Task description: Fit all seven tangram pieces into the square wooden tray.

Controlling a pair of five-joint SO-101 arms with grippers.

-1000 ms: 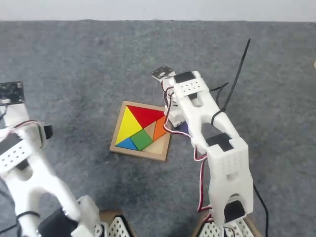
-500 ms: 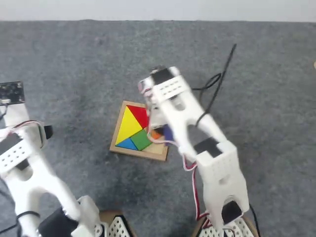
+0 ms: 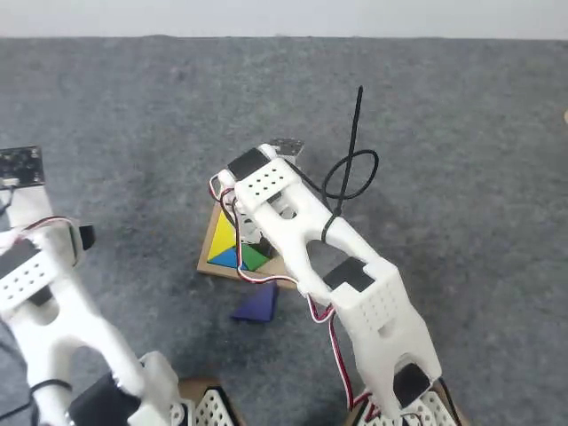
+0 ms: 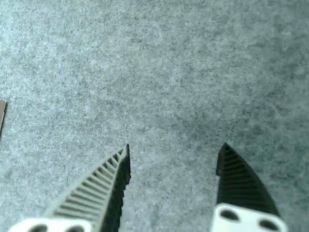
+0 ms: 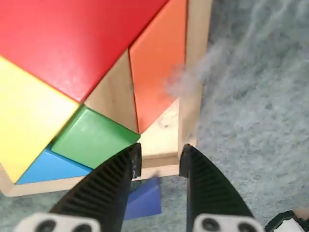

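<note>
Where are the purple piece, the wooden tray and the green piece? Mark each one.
purple piece (image 3: 257, 304), high view, middle of its top face.
wooden tray (image 5: 198, 43), right wrist view, on its side rim.
green piece (image 5: 91, 137), right wrist view, centre of its top face.

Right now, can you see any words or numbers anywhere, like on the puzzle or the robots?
There are none to read: no words, numbers or signs on the wooden tray, the coloured pieces in it, the purple piece or the grey mat.
</note>
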